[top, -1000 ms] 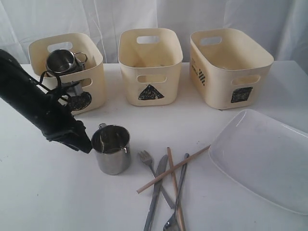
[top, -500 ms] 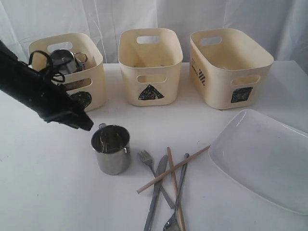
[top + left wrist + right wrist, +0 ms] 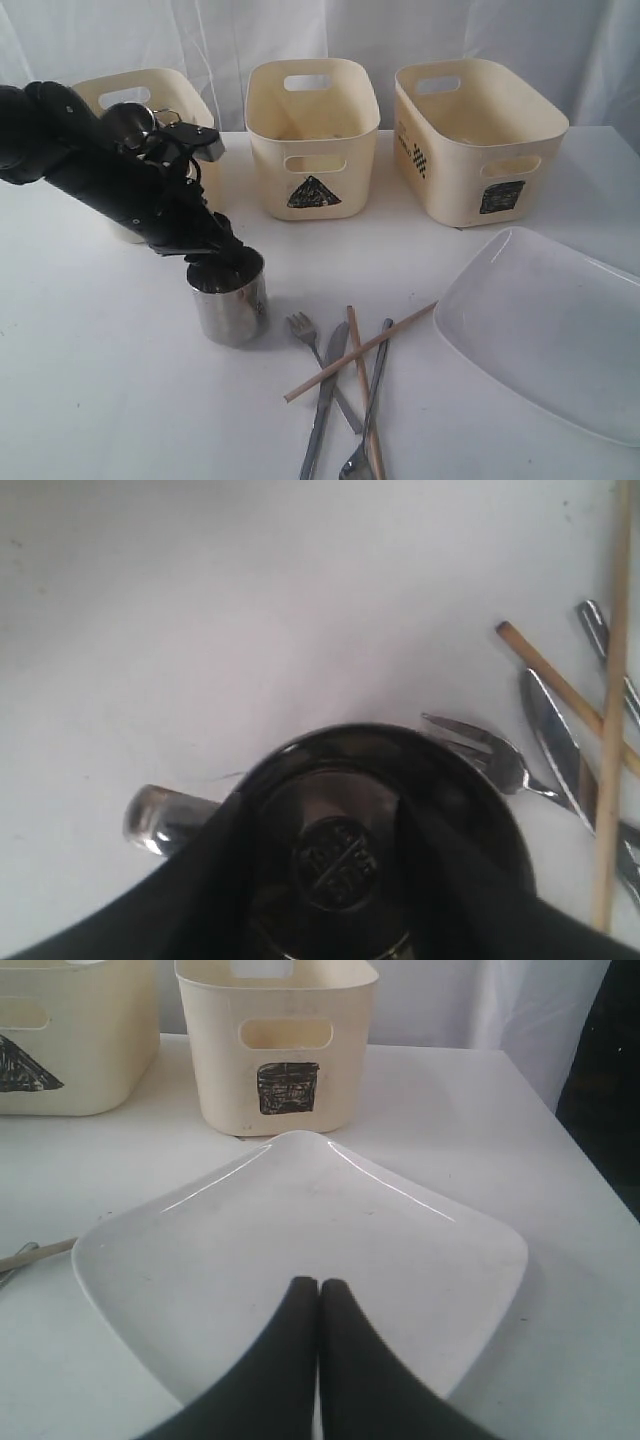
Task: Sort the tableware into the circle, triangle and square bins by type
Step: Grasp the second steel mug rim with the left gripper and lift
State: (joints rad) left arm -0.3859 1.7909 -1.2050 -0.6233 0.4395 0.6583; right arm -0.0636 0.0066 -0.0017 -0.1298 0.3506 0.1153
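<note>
On the far left, the circle bin [image 3: 178, 86], half hidden behind the black arm, with one shiny mug [image 3: 126, 121] inside. Just in front, the left gripper [image 3: 225, 262], down at the mouth of the second mug [image 3: 232, 308] on the white table [image 3: 90, 400]. Jaws half open, not squeezing anything yet. Cannot tell if touching the rim.

Could bump the rim and tip the second mug over. Could push it into the fork [image 3: 303, 328] just beside it. Could pinch only a thin edge and drop it on the way to the bin. Steel, so slippery.

In the middle, the triangle bin [image 3: 312, 140]. In front of it, the fork, knife [image 3: 322, 400], spoon [image 3: 375, 385] and two chopsticks [image 3: 400, 328] in a crossed heap. Easy to scatter with a rolling mug.

On the right, the square bin [image 3: 480, 140] and the big white plate [image 3: 545, 330]. Over the plate, the right gripper [image 3: 319, 1305], jaws pressed tight together, holding nothing. Could scrape the plate if lowered like that.
</note>
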